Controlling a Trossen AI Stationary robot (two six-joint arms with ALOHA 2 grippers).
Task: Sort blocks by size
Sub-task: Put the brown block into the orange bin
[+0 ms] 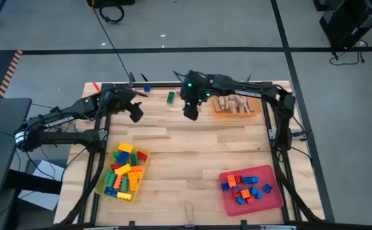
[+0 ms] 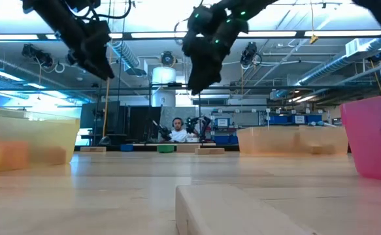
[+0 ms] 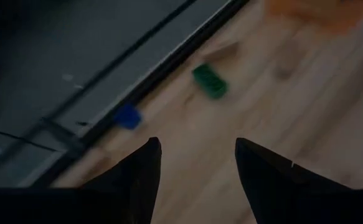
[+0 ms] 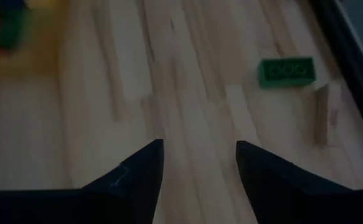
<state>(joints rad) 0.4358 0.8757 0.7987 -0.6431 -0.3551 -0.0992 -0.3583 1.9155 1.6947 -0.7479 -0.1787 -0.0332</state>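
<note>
A green block [image 1: 170, 97] and a small blue block [image 1: 146, 88] lie flat on the wooden table near its far edge. The green block [image 4: 287, 70] has a tan wooden piece [image 4: 326, 114] beside it. My left gripper [image 1: 135, 112] hangs open above the table, left of the green block [image 3: 209, 81] and near the blue block [image 3: 128, 116]. My right gripper [image 1: 191, 110] hangs open above bare wood just right of the green block. Neither has anything between its fingers [image 4: 137, 177].
A yellow tray [image 1: 103, 182] of mixed coloured blocks sits near left. A red tray [image 1: 272, 199] of blue and orange blocks sits near right. An orange tray [image 1: 237, 114] of wooden pieces sits far right. A wooden piece [image 2: 242, 209] lies at the near edge. The table's middle is bare.
</note>
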